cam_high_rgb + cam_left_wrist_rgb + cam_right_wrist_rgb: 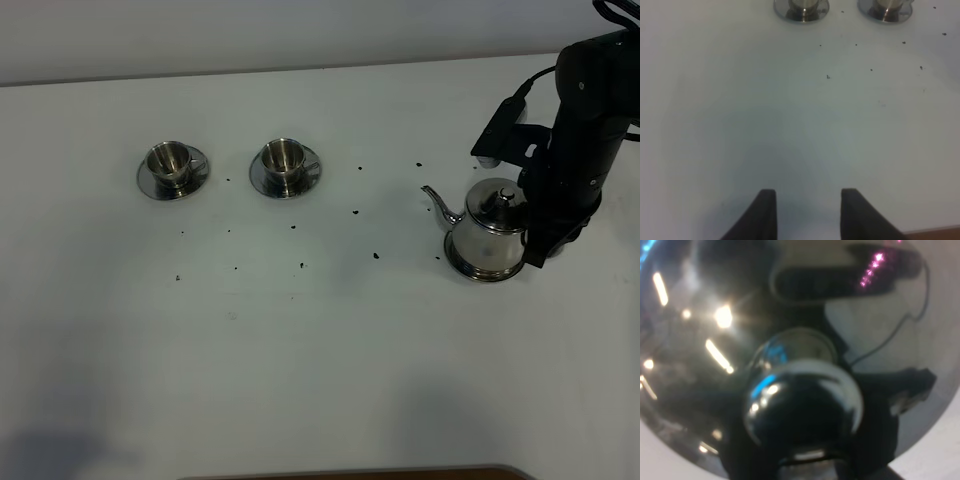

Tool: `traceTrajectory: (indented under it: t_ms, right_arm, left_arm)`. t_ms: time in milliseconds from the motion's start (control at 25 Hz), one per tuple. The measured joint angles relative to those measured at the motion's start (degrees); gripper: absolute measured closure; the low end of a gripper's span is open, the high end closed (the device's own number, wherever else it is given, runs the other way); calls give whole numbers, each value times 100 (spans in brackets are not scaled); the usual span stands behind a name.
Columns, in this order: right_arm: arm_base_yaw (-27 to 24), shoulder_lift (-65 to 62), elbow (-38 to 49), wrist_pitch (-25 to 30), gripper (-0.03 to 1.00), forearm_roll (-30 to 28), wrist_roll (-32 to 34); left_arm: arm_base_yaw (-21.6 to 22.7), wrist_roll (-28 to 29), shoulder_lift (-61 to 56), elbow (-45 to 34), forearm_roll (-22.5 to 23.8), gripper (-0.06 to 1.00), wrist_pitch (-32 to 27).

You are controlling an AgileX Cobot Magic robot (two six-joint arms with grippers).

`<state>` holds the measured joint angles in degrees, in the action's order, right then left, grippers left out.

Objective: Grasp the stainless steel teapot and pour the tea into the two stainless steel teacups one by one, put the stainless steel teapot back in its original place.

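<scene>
Teapot [487, 238] held by right fingers [538, 248] (2 teacups [172, 163] apart).

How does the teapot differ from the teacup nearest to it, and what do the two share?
The teapot is far bigger than the teacup. The teapot has a thin curved spout and a knobbed lid; the teacup is open-topped with neither. Both are shiny steel and stand upright.
</scene>
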<state>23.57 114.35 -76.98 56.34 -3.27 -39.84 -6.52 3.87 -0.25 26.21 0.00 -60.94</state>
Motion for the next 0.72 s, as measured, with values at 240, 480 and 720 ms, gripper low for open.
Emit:
traceTrajectory:
  t_ms: [240,480,720]
  right_arm:
    - [0,0,-137,353,78,-44,-5]
    - [0,0,-389,702,78,-202,-6]
    - [0,0,-395,720,78,-206,-6]
  left_arm:
    - [0,0,0,0,0,58,0]
    - [0,0,0,0,0,58,0]
    - [0,0,0,0,0,58,0]
